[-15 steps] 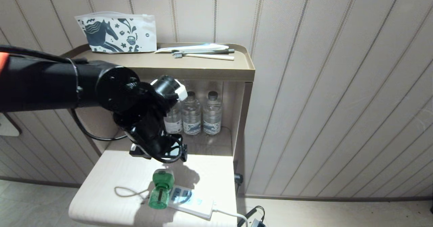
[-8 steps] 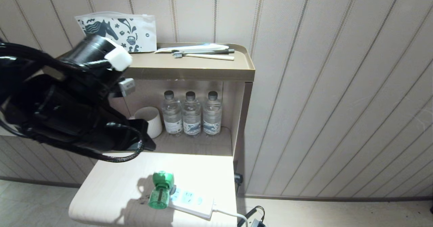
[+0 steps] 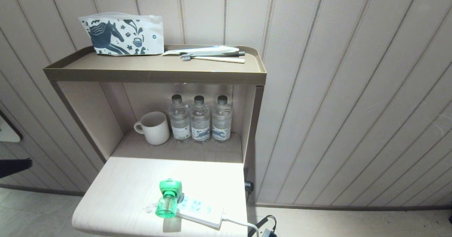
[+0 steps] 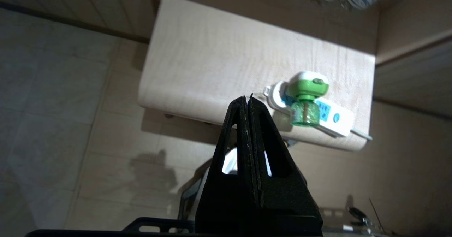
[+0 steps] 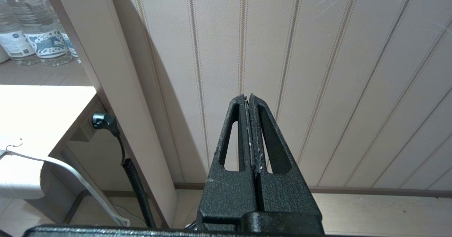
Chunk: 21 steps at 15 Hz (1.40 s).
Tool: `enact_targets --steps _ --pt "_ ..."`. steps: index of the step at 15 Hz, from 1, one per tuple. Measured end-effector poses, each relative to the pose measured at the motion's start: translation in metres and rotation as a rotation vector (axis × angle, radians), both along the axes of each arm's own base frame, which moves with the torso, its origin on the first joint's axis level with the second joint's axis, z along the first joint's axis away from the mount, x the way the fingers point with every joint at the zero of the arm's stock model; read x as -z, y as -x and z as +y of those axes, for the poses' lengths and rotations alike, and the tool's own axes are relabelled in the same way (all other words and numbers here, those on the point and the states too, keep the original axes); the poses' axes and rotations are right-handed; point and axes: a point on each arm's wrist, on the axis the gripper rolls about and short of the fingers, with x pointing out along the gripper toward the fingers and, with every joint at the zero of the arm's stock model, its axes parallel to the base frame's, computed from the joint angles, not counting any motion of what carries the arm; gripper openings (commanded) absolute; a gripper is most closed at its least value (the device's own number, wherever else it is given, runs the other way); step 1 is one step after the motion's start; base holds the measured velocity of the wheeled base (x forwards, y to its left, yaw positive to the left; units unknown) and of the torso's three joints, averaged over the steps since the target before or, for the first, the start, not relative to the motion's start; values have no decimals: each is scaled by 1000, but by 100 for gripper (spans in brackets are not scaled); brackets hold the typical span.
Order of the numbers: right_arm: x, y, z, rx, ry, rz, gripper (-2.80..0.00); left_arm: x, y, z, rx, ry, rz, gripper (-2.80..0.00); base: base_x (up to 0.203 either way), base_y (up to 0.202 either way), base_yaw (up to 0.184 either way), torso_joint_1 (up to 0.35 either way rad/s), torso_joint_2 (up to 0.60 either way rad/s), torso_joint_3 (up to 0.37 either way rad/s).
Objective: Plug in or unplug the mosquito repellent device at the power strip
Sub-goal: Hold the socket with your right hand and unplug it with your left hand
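The mosquito repellent device (image 3: 168, 199) lies with its green-and-white head seated on the end of the power strip (image 3: 200, 211), near the front edge of the pale pull-out shelf (image 3: 123, 187); it looks plugged in, though the prongs are hidden. A second ago the left arm hung right over it with fingers spread; now it has swung almost clear of the head view. The left gripper (image 4: 249, 101) hangs off the shelf's front edge, pressed fully together and empty. That suggests the plugging step is finished. The right gripper (image 5: 248, 101) is parked by the wall panelling, also closed on nothing.
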Motion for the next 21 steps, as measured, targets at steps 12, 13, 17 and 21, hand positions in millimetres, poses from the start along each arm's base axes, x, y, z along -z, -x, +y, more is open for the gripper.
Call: enact_targets --steps 12,13,17,21 --pt "0 0 0 0 0 0 -280 154 95 41 -350 -203 -277 -280 0 0 0 0 0 0" --pt "0 0 0 0 0 0 -280 171 93 40 -326 -233 -314 -280 0 0 0 0 0 0" --pt "0 0 0 0 0 0 -280 193 94 35 -109 -315 -655 -280 0 0 0 0 0 0" --pt "0 0 0 0 0 0 -280 190 98 31 17 -264 -810 -280 0 0 0 0 0 0"
